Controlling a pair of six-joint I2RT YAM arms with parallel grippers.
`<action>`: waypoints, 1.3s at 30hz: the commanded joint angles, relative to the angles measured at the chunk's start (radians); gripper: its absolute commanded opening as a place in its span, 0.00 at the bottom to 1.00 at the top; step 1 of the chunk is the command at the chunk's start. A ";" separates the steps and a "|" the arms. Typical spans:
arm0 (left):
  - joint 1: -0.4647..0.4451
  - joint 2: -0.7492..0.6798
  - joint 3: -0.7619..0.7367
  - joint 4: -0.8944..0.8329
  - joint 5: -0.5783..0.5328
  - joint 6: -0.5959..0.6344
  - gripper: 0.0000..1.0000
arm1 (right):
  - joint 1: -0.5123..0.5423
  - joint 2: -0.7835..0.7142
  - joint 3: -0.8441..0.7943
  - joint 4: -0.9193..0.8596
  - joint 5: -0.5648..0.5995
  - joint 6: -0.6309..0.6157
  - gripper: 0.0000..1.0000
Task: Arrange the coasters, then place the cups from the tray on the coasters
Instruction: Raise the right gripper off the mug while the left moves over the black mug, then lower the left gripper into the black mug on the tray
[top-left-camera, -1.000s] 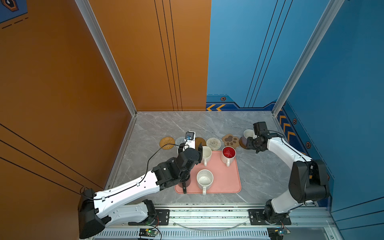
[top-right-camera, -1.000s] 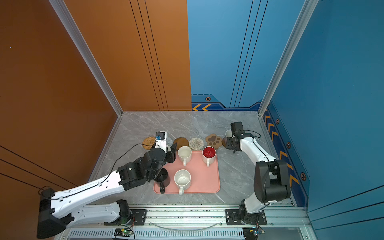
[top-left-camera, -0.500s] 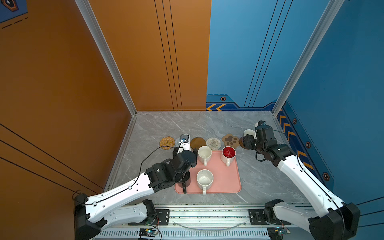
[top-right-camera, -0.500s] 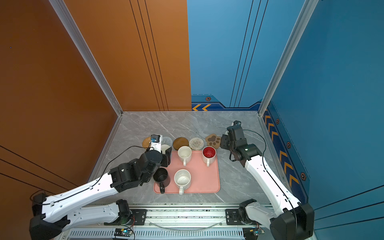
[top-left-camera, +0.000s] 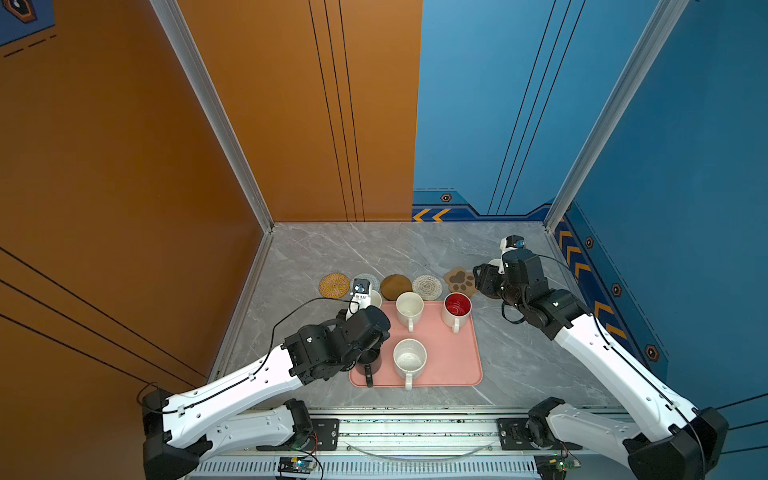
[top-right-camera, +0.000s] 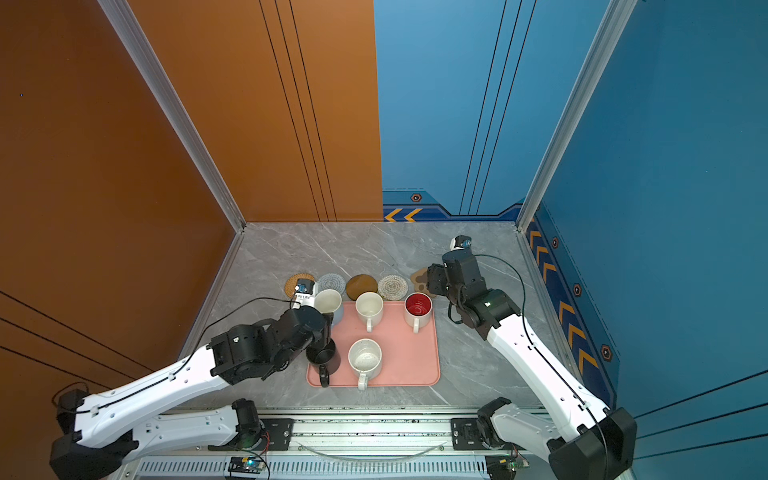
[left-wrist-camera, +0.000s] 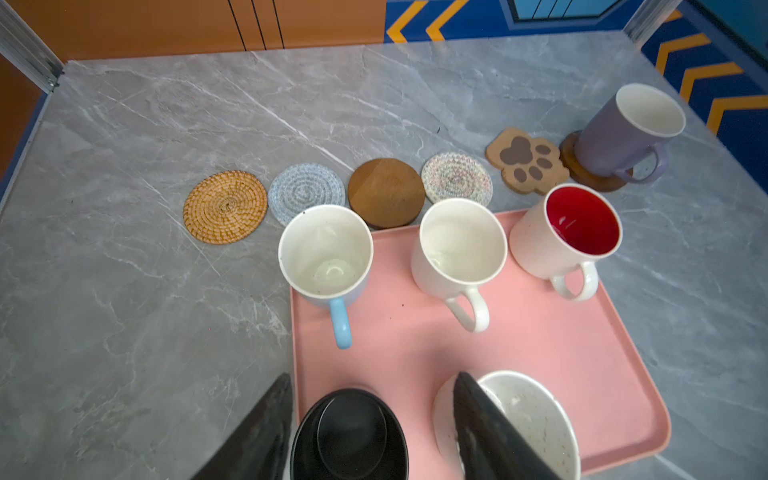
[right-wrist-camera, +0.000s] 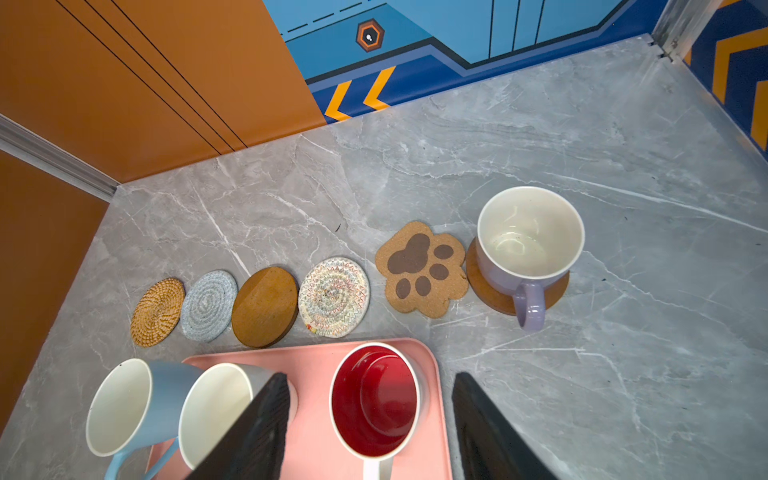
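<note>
Six coasters lay in a row beyond the pink tray (left-wrist-camera: 540, 353) — orange rattan round (left-wrist-camera: 225, 206), grey woven round (left-wrist-camera: 306, 193), brown round (left-wrist-camera: 386, 192), beige woven round (left-wrist-camera: 456, 179), paw-print mat (left-wrist-camera: 527, 161), and a second brown round (right-wrist-camera: 490, 297) under the lavender mug (right-wrist-camera: 530, 232). Left gripper (left-wrist-camera: 372, 375) had its fingers wide apart either side of the black mug (left-wrist-camera: 349, 432) on the tray, clamping nothing; right gripper (right-wrist-camera: 369, 374) hung equally open over the red-inside mug (right-wrist-camera: 374, 399) — also on the tray.

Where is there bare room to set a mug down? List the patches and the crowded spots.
Bare marble table behind the coaster row, to the back wall; the strip between the pink tray and the blue side wall; the tray's near right corner beside the speckled white mug. Crowded: that row, packed along the tray's far edge.
</note>
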 joint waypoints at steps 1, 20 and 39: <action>-0.036 0.025 0.009 -0.142 0.062 -0.112 0.61 | 0.010 0.009 -0.015 0.044 0.003 0.007 0.61; -0.246 0.106 -0.086 -0.320 0.035 -0.575 0.60 | 0.016 0.041 -0.024 0.054 -0.005 -0.009 0.62; -0.305 0.171 -0.158 -0.297 0.021 -0.753 0.58 | 0.014 0.068 -0.030 0.074 -0.036 -0.007 0.63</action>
